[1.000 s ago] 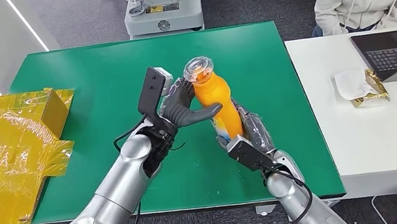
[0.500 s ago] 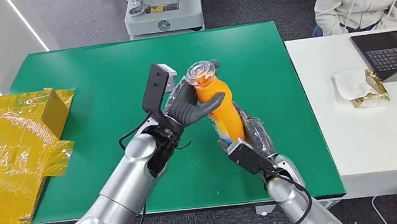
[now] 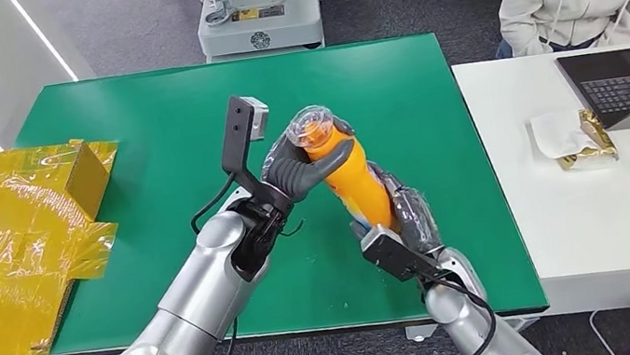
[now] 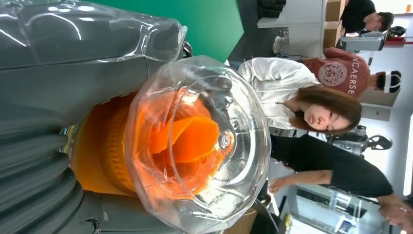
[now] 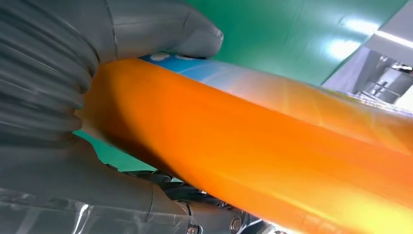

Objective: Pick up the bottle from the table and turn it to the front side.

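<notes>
Left hand (image 3: 296, 173) is gripping the tilted bottle (image 3: 351, 177) near its cap above the tabletop (image 3: 145, 137) while right hand (image 3: 406, 211) is holding its base; both wrist views are showing fingers wrapping it, so uneven turning could slip it loose.

Green table (image 3: 144, 128) sitting on grey floor (image 3: 110, 29) — white desk (image 3: 582, 222) adjoining, light strips (image 3: 40, 35) glowing.
</notes>
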